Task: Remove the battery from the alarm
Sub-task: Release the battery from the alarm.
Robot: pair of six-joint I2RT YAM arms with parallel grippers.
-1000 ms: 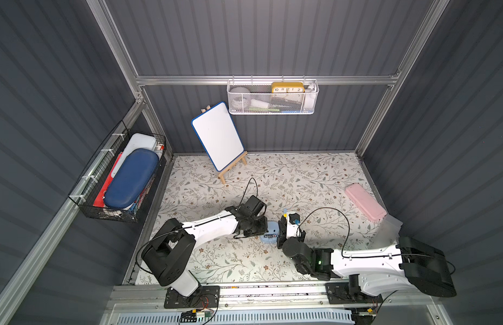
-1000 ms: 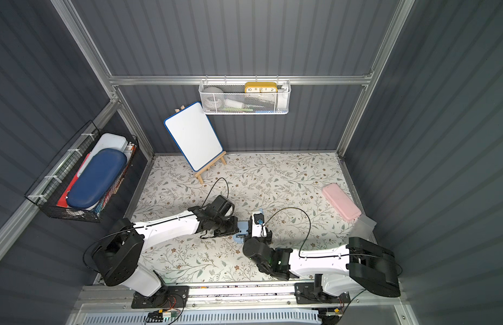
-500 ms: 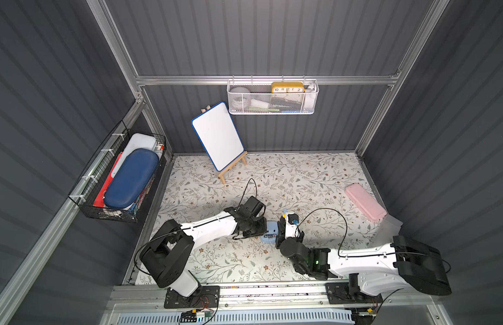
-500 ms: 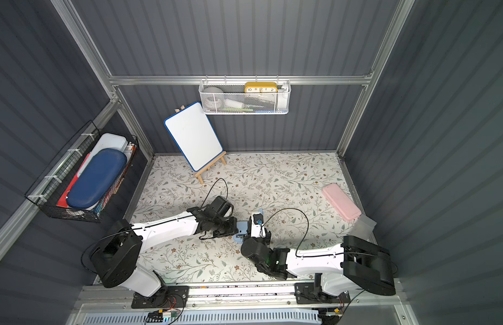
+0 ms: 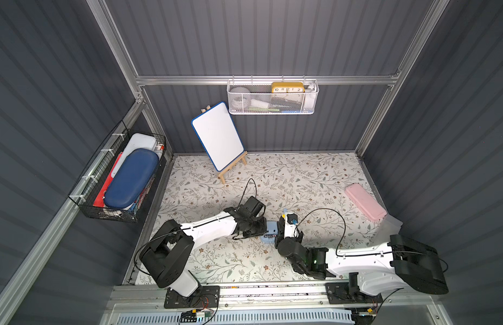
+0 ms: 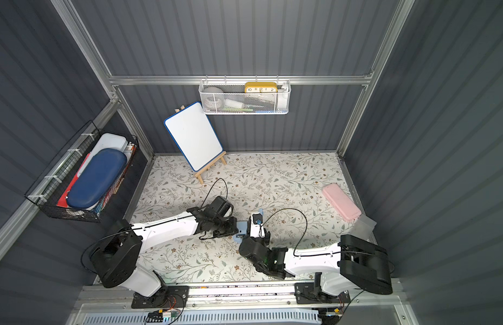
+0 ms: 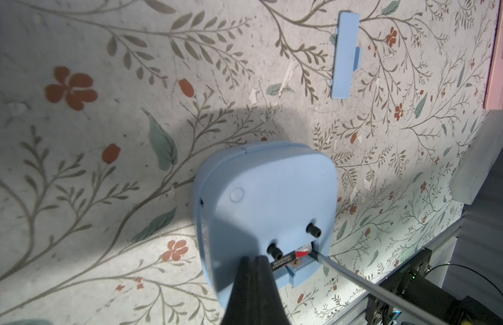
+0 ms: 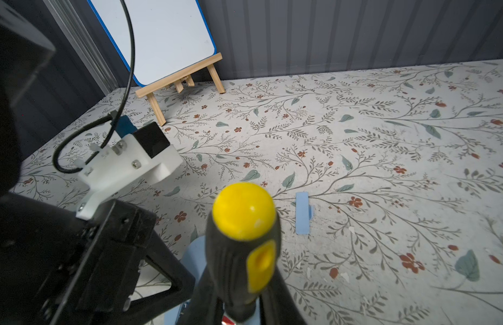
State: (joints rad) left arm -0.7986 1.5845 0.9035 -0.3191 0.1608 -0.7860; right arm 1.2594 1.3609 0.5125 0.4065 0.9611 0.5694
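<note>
Edged right arm left. Prying battery [image 7: 284, 260] from alarm [image 7: 273, 197]; right end effector [image 8: 242, 304] grasping screwdriver [image 8: 242, 239], left end effector [image 7: 251, 260] clenched. Next: lever up.

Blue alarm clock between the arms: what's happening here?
The alarm lies face down on the table, its battery cover off and lying apart. The right gripper holds the screwdriver, its tip in the open compartment at one end of the battery. The left gripper, shut, sits at the alarm's back, seemingly bracing it. The battery is not out yet.
</note>
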